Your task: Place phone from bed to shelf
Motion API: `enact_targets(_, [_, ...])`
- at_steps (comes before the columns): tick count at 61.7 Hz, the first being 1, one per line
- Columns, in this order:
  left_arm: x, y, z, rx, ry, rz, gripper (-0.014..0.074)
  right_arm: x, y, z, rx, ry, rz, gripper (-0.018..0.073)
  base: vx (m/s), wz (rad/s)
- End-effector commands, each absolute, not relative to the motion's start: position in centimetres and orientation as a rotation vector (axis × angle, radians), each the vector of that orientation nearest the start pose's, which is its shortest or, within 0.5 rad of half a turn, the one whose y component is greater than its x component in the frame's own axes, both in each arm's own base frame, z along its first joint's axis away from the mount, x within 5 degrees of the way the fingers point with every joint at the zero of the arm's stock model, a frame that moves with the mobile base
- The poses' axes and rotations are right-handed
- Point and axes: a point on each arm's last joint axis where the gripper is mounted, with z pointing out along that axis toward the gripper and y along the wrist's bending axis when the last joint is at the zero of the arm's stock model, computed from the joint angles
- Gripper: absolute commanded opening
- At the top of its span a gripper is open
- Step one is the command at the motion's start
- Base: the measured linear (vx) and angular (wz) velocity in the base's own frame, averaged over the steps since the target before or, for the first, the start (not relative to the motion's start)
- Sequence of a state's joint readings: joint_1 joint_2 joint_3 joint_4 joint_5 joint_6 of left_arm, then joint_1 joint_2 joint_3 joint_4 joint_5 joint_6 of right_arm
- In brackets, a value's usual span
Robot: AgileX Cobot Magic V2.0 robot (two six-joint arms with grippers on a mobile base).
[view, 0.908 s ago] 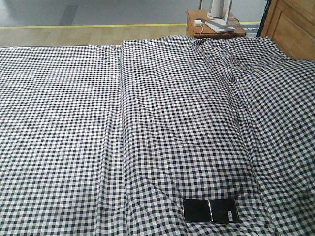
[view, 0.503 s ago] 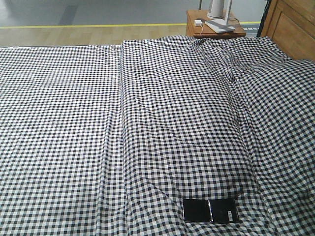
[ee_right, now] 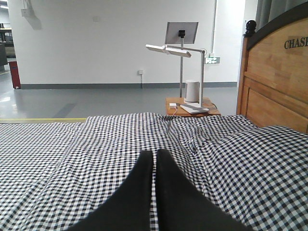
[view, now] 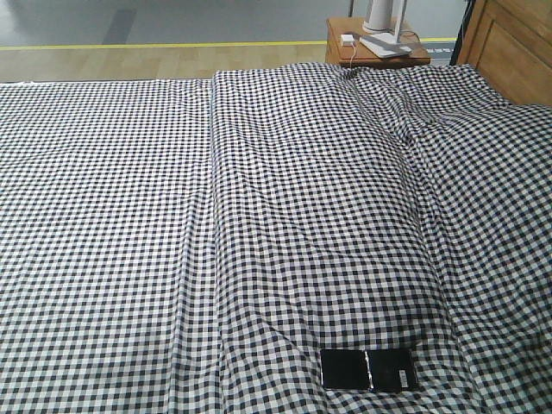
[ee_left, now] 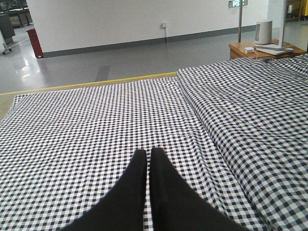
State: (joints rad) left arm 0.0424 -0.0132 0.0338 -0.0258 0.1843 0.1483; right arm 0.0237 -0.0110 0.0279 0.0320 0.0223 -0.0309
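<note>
The robot's left gripper point(ee_left: 147, 153), seen from its own wrist camera, is closed with nothing between its jaws. Its two matte black fingers point(ee_left: 132, 187) rise from the bottom edge of the view, broad at the base and tapering to rounded tips that meet along a hairline seam just left of centre. The right gripper point(ee_right: 155, 154) takes the same pose in its wrist view, its black fingers point(ee_right: 173, 192) pressed together tip to tip and holding nothing, the seam running straight up the middle. Both grippers point forward and roughly level, tips leading
</note>
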Motion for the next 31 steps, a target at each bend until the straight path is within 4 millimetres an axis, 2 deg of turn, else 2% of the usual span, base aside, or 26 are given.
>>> enact_targets(1, [5.5, 0.2, 20.0, 0.058, 1.581, 0.112, 0.0001, 5.5, 0.1, 20.9, -0.021, 1.437, 0.004, -0.0005, 0.00, 0.00])
enact_targets(22, [5.5, 0.2, 20.0, 0.058, 1.581, 0.112, 0.0001, 5.5, 0.1, 21.0, -0.021, 1.419, 0.004, -0.0005, 0.00, 0.00])
enact_targets(31, [5.5, 0.2, 20.0, 0.058, 1.581, 0.112, 0.0001, 5.1, 0.0, 22.8, -0.015, 1.232, 0.002, -0.0005, 0.00, 0.00])
